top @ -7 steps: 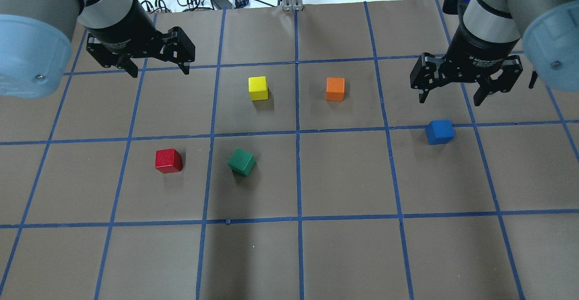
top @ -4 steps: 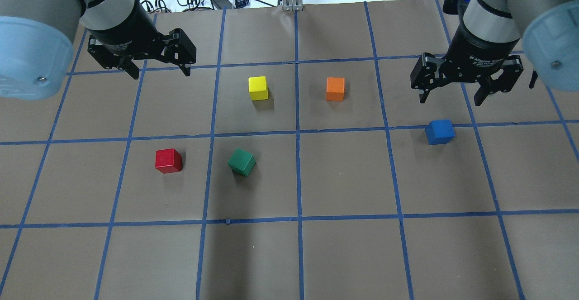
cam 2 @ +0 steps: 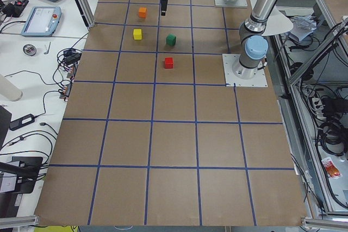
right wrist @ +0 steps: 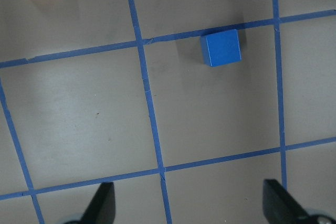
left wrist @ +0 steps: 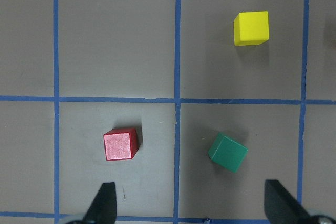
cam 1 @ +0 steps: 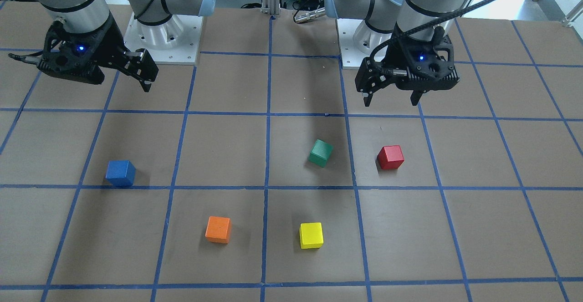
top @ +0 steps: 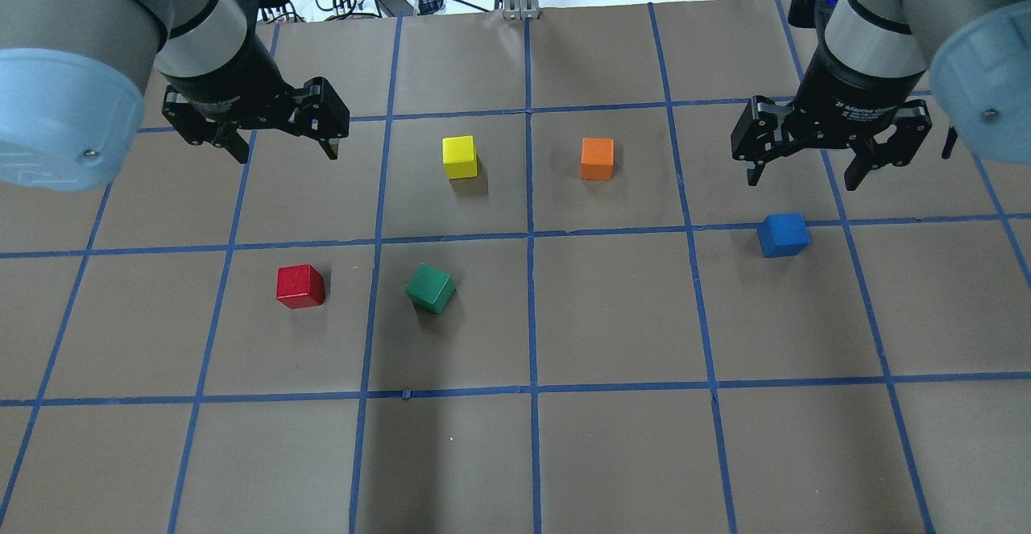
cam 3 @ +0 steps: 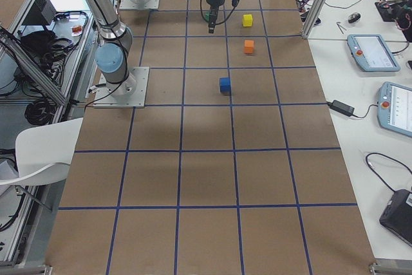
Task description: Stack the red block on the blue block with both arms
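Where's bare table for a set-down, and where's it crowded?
Free: the whole grid row nearest the robot; also the square between the green block and the blue block. Crowded: the middle, where the yellow block, orange block and green block sit close, with the red block beside the green block.

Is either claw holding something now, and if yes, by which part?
Nothing is held. The left claw and the right claw are both open and empty; the red block and the blue block lie free on the table.
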`<state>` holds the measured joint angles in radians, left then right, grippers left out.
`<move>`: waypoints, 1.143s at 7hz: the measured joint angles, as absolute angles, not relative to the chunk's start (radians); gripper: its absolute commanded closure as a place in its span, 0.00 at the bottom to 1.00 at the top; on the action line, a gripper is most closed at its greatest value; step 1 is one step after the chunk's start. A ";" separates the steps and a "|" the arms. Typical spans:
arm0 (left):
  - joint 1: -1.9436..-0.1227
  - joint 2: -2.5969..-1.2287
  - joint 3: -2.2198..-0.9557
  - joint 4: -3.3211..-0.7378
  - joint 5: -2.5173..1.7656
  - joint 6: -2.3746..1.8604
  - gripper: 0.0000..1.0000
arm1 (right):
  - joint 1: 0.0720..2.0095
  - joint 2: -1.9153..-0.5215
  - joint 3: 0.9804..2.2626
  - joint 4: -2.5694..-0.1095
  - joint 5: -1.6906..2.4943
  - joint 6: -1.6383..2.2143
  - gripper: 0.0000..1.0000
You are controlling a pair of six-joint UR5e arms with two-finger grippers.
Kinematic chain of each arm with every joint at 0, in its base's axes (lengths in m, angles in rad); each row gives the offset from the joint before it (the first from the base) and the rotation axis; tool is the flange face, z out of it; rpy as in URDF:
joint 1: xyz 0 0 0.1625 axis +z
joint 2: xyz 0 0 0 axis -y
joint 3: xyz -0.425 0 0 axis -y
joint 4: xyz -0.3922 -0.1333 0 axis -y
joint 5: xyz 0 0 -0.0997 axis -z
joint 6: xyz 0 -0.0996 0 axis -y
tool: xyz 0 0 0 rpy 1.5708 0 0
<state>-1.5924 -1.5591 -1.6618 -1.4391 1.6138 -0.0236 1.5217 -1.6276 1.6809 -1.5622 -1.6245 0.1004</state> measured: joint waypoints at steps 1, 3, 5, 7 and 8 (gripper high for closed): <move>-1.563 -1.569 -1.710 -1.431 1.613 0.023 0.00 | 1.522 -1.631 1.691 -1.562 -1.627 0.100 0.00; -1.480 -1.595 -1.834 -1.340 1.607 0.096 0.00 | 1.522 -1.657 1.744 -1.584 -1.647 0.100 0.00; -1.428 -1.618 -2.004 -1.098 1.607 0.178 0.00 | 1.519 -1.666 1.765 -1.633 -1.647 0.097 0.00; -1.397 -1.643 -2.107 -0.974 1.607 0.193 0.00 | 1.513 -1.665 1.759 -1.645 -1.642 0.097 0.00; -1.379 -1.659 -2.138 -0.935 1.606 0.201 0.00 | 1.512 -1.663 1.745 -1.645 -1.641 0.097 0.00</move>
<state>-1.3788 -1.6594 -2.1384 -0.9349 1.6065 0.2014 1.5117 -1.6626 1.7446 -1.6451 -1.6412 0.0966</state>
